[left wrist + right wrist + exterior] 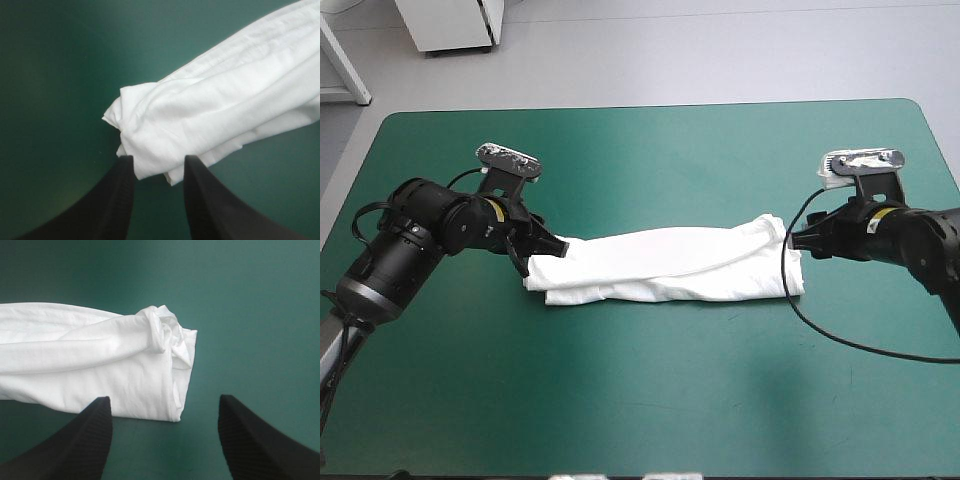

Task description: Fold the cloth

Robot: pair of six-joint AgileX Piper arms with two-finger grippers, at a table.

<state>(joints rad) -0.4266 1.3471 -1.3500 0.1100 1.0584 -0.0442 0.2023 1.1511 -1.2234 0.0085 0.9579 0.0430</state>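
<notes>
The white T-shirt [670,265] lies on the table as a long, loosely folded band running left to right. My left gripper [542,255] sits at its left end. In the left wrist view this gripper [159,160] is open by a narrow gap, and a bunched corner of the T-shirt [225,100] lies well below the black fingertips [125,170]. My right gripper [792,240] is at the band's right end. In the right wrist view it [162,398] stands part open, high over the cover, with the rolled end of the T-shirt [75,355] well below its fingers and nothing between them.
The T-shirt lies about midway between the table's far and near edges, with teal-green cover [640,400] on every side of it.
</notes>
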